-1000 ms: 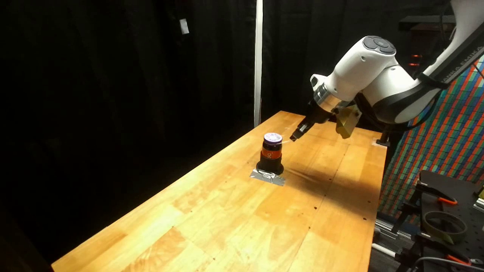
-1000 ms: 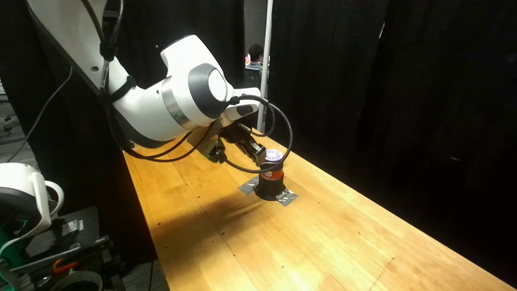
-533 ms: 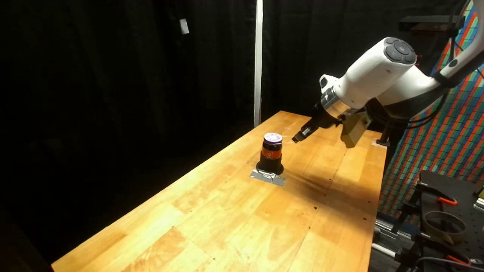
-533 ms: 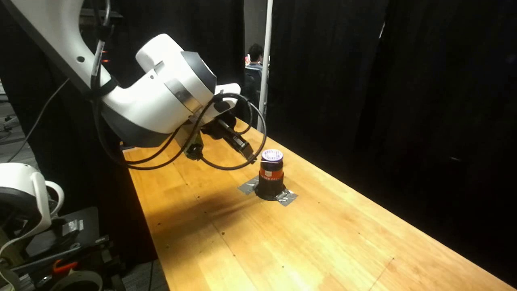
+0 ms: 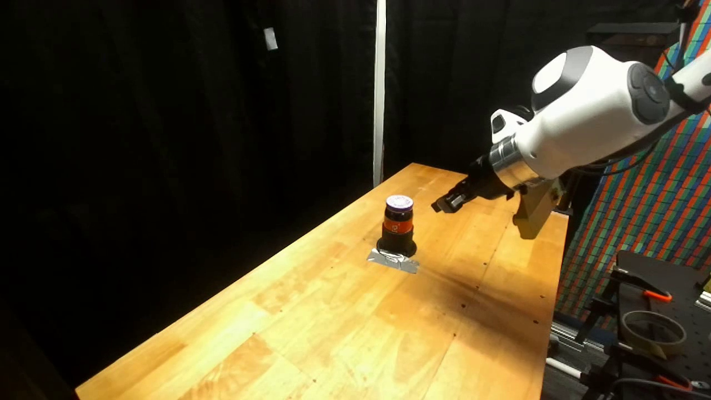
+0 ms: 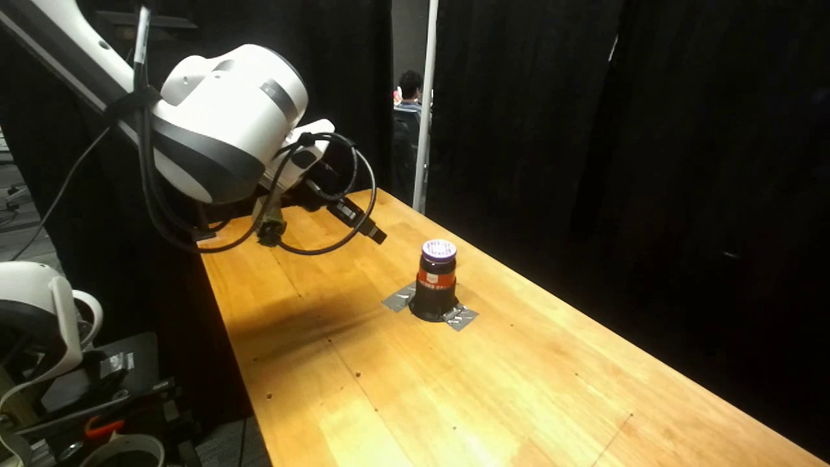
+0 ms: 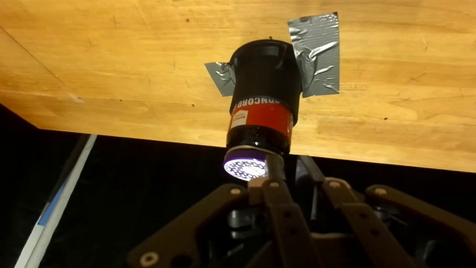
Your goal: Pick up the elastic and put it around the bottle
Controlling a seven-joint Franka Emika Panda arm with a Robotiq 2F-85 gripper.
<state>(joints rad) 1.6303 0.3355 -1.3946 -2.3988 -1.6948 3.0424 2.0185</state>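
Observation:
The bottle point(image 5: 397, 226) stands upright in a black holder point(image 6: 433, 303). It has an orange-red label and a purple lid with a white patterned top, and it also shows in the wrist view point(image 7: 264, 115). The elastic point(image 7: 250, 147) is a thin pale band around the bottle's top, at the lower edge of the lid; its far side is hidden. My gripper point(image 5: 439, 206) is apart from the bottle, about level with its lid, and also shows in an exterior view point(image 6: 381, 237). In the wrist view the fingertips point(image 7: 292, 165) are apart with nothing between them.
Silver tape point(image 5: 393, 261) holds the black holder to the wooden table point(image 6: 519, 389); another strip point(image 6: 400, 297) lies on its other side. A cable loop point(image 6: 373, 194) hangs from the wrist. A side cart with a tape roll point(image 5: 654, 332) stands beside the table.
One second ago the elastic was stretched between bottle and gripper. It is now released and rests around the bottle's top. My gripper is still part shut and the arm has drawn back from the bottle.

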